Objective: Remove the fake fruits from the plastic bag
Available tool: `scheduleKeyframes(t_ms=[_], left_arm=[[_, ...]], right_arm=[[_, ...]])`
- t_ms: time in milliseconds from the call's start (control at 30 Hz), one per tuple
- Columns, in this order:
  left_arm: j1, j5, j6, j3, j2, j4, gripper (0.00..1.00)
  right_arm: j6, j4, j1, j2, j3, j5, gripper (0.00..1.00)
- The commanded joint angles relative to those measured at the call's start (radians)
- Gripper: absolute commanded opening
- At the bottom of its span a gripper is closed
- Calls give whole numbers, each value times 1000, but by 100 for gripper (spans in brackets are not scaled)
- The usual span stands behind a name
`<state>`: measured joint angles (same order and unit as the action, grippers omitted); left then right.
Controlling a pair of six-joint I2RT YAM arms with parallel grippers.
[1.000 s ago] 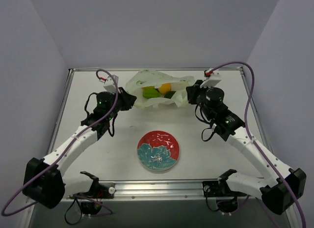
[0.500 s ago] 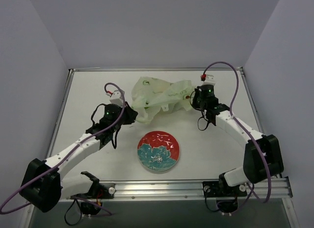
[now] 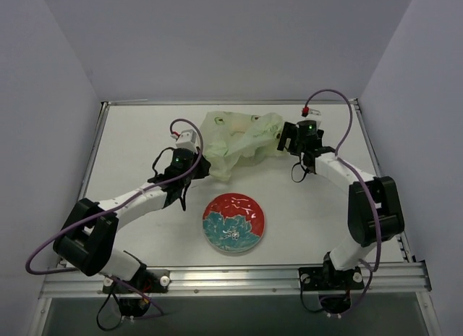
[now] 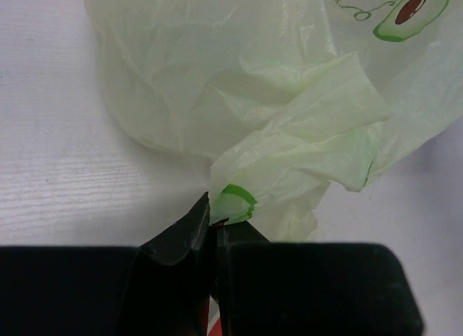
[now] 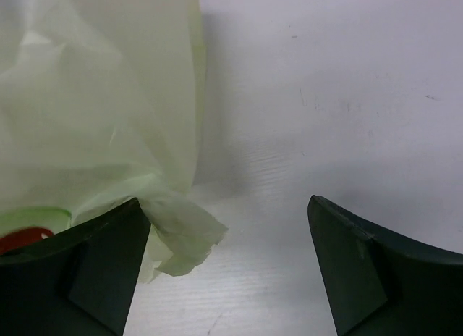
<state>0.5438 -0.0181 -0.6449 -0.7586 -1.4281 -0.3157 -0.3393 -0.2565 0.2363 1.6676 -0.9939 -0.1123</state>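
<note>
The plastic bag (image 3: pixel 239 135) lies crumpled at the back middle of the table, pale yellow-green with printed spots. The fake fruits are hidden inside its folds. My left gripper (image 3: pixel 203 166) sits at the bag's near-left corner, shut on a bunched fold. In the left wrist view, the fingertips (image 4: pixel 215 217) pinch that fold of the bag (image 4: pixel 253 97). At the bag's right end, my right gripper (image 3: pixel 285 137) stands open. In the right wrist view, a loose end of the bag (image 5: pixel 94 104) lies just inside the left finger of the gripper (image 5: pixel 224 202), not clamped.
A red-and-teal floral plate (image 3: pixel 233 222) rests in the middle front of the table, just near of the bag. The table's raised metal edges run along the left, right and back. Cables loop over both arms.
My right gripper has opened and let go of the bag's right end. The left arm has swung rightward with its corner, and the bag has collapsed over the fruits.
</note>
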Motion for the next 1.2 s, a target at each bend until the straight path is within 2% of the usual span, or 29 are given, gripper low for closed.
scheduleKeyframes(t_ms=[0, 33, 167, 300, 400, 533, 600, 800, 933, 1067, 1167], left_arm=[[18, -16, -27, -68, 14, -77, 2], [19, -14, -35, -64, 24, -82, 2], [50, -16, -68, -47, 67, -91, 2], [79, -28, -84, -54, 95, -68, 2], [102, -40, -96, -48, 116, -65, 2], [134, -60, -101, -47, 152, -43, 2], [145, -68, -102, -47, 170, -30, 2], [180, -85, -98, -45, 205, 9, 2], [188, -92, -98, -39, 215, 18, 2], [192, -101, -95, -33, 230, 27, 2], [205, -118, -79, -47, 251, 64, 2]], right_arm=[[2, 46, 44, -206, 10, -3, 85], [-3, 52, 61, -248, 32, -12, 89], [-61, 91, 158, -503, 138, -84, 91], [-183, 79, 280, -649, 254, -122, 87], [-251, -21, 391, -678, 343, -125, 83], [-280, -90, 475, -588, 333, -130, 82], [-296, -183, 485, -510, 328, -129, 83], [-334, -279, 443, -277, 215, -96, 93], [-371, -392, 410, -186, 184, -58, 93], [-423, -508, 362, -103, 169, 17, 84], [-426, -538, 362, -74, 152, -9, 76]])
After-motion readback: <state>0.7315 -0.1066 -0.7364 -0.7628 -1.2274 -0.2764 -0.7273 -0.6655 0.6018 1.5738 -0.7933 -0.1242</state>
